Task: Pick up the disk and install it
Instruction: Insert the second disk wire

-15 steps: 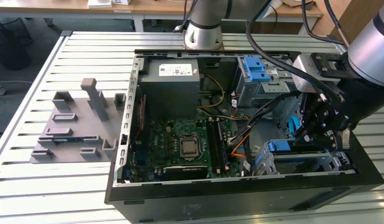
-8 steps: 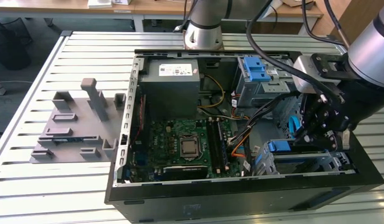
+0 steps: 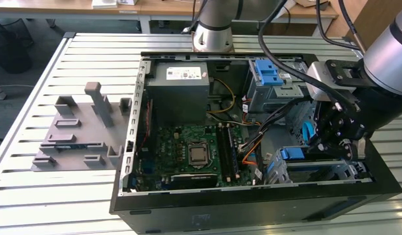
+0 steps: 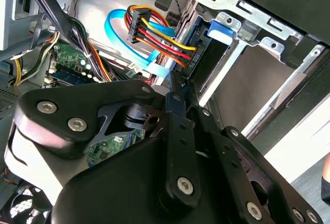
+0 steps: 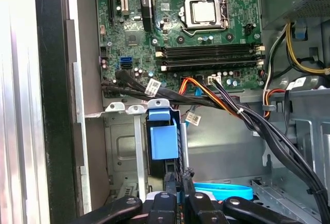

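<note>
The disk (image 5: 164,140) stands on edge in the lower drive bay (image 5: 124,152), its blue carrier frame facing out. In the exterior view the disk's blue tab (image 3: 292,153) shows at the case's front right corner. In the second wrist view the disk (image 4: 200,59) is a dark slab with a blue clip, slid between the grey bay rails. My gripper (image 5: 180,178) is inside the case right at the disk's near end, its fingers (image 4: 175,100) drawn together into a narrow point. In the exterior view the gripper (image 3: 331,144) hangs just above the bay.
The open computer case (image 3: 132,147) lies on a slatted metal table. Bundled black and coloured cables (image 5: 247,118) and a blue flat cable (image 4: 116,28) run close to the gripper. An upper drive cage with a blue latch (image 3: 271,73) and the power-supply box (image 3: 181,85) stand behind. A grey fixture (image 3: 77,132) lies on the exterior view's left.
</note>
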